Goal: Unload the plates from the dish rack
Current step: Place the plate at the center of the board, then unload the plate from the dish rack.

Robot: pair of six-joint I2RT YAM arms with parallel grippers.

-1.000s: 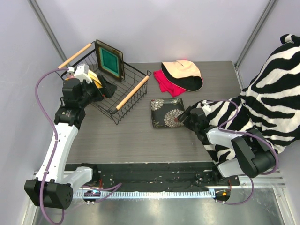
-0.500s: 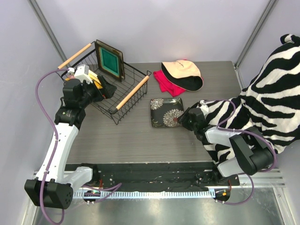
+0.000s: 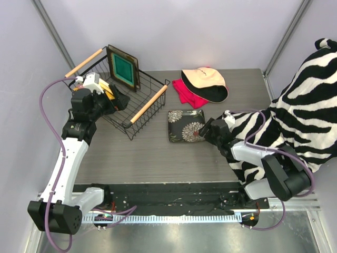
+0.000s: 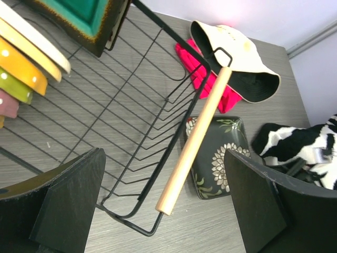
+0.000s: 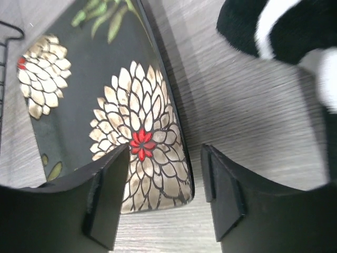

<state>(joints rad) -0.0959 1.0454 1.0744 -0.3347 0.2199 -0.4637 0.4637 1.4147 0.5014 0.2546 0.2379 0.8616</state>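
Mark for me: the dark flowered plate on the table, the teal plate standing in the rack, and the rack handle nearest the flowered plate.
flowered plate (image 3: 186,126): top view, its middle.
teal plate (image 3: 124,68): top view, teal face.
rack handle (image 4: 195,139): left wrist view, mid-rod.

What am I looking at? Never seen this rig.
Two robot arms bolted to a table, each ending in a two-finger gripper. One picture looks down from above; the other two come from cameras on the wrists. The left gripper hangs open above the wire dish rack, which holds a green square plate and round plates on edge. The right gripper is open astride the edge of a dark floral plate flat on the table. Nothing is held. Behind lie a cream-and-black cap over pink cloth; zebra-print fabric drapes the right side.
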